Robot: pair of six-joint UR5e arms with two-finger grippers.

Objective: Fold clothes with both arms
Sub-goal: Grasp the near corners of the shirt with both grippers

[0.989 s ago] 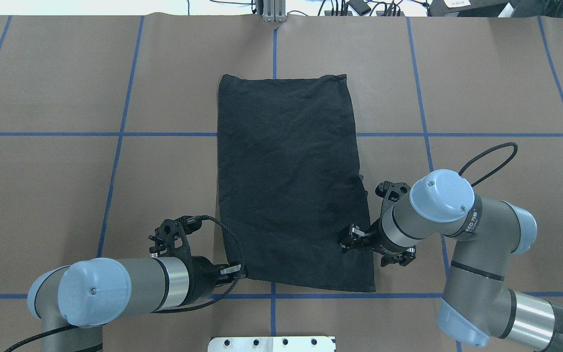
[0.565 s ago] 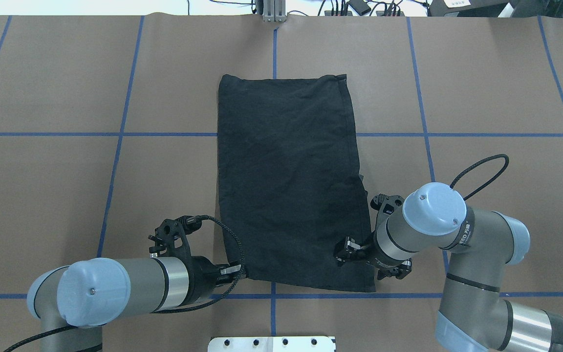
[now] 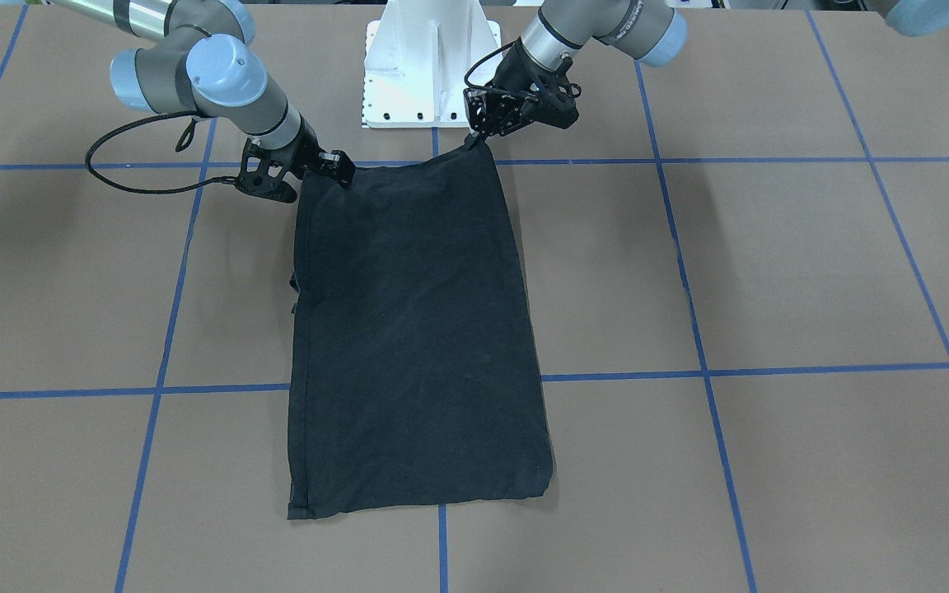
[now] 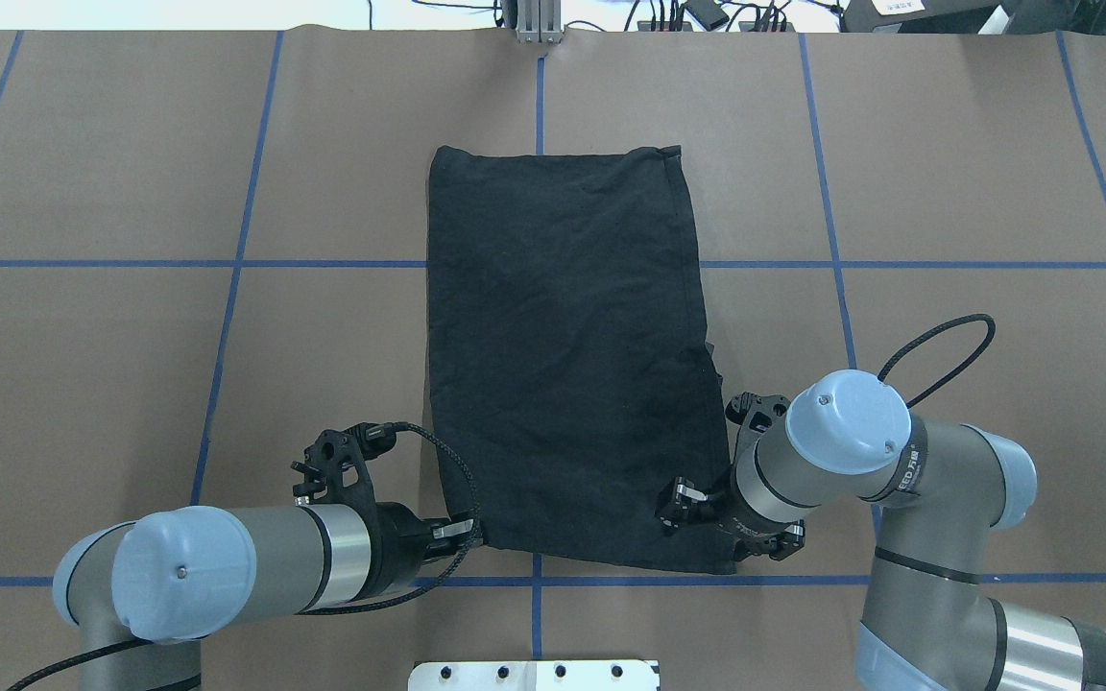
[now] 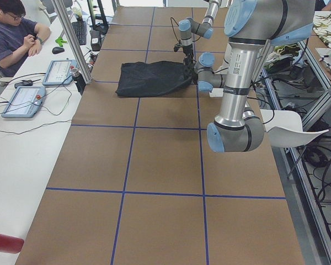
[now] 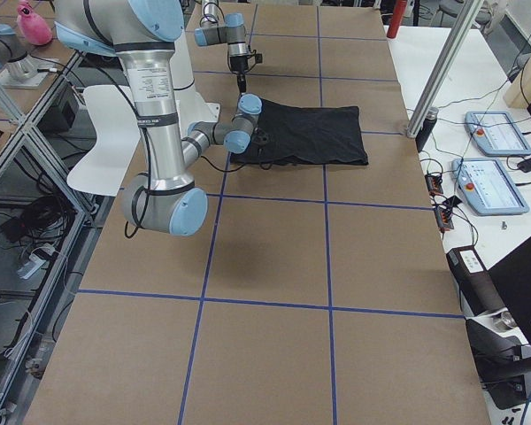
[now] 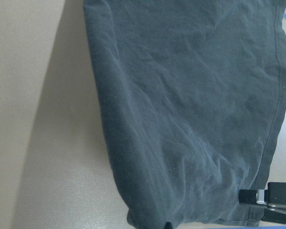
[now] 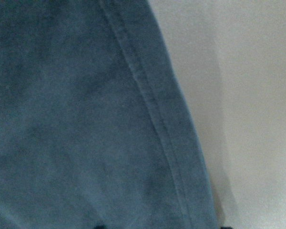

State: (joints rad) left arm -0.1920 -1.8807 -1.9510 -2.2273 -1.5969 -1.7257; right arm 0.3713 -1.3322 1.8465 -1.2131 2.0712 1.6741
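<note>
The black T-shirt (image 4: 563,355) lies folded into a long plain rectangle on the brown table, logo hidden. My left gripper (image 4: 474,531) is at its near left corner, raised above the table and shut on the cloth; the front-facing view shows that corner drawn up to the left gripper (image 3: 471,142). My right gripper (image 4: 670,509) hangs over the near right corner, just inside the hem, open. Its wrist view is filled by the T-shirt (image 8: 76,119) and its hem from very close. The left wrist view looks across the T-shirt (image 7: 181,119) to a fingertip (image 7: 260,196) of the right gripper.
The white pedestal base (image 4: 534,675) stands just behind the shirt's near edge. Blue tape lines grid the table. A person (image 5: 11,33) sits at a side bench with control tablets (image 5: 60,72). A white chair (image 5: 292,130) stands behind the robot.
My right arm has drawn back toward the robot along the shirt's right edge, bringing its gripper down to the near right corner. The left arm and the shirt have not moved.
</note>
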